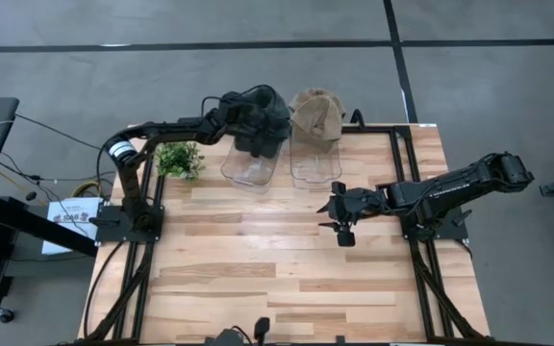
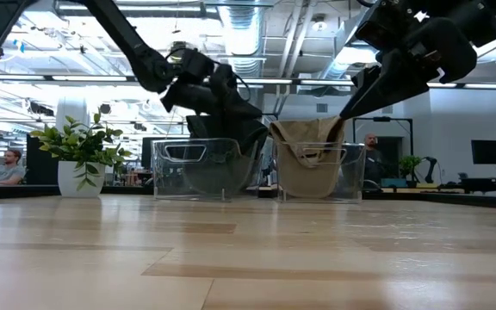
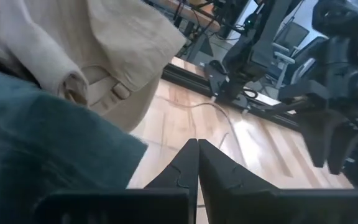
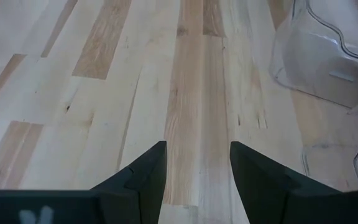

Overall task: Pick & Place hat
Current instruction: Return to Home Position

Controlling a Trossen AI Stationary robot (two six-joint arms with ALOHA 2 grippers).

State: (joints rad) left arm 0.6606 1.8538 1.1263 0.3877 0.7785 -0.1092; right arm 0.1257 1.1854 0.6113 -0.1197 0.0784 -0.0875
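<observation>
A dark hat (image 1: 256,113) rests by my left gripper (image 1: 258,133) in the left clear bin (image 1: 246,165) at the table's far side. In the low view the dark hat (image 2: 231,120) droops onto that bin's right wall. A tan hat (image 1: 315,113) sits in the right clear bin (image 1: 315,163), draped over its rim (image 2: 310,142). My left gripper (image 3: 197,152) is shut. My right gripper (image 1: 335,210) hovers over the table's middle right, open and empty (image 4: 197,165), nearer than the bins. My left gripper is shut, and the dark hat's cloth (image 3: 48,149) lies along the side of one finger. The fingertips (image 3: 188,158) meet with no cloth between them, so the gripper holds nothing. The hat rests slack in the bin.
A small potted plant (image 1: 179,159) stands left of the bins. Bare wooden tabletop (image 1: 258,259) spreads across the near half. Dark frame rails (image 1: 402,135) run along the table's edges. People sit in the room beyond (image 2: 7,168).
</observation>
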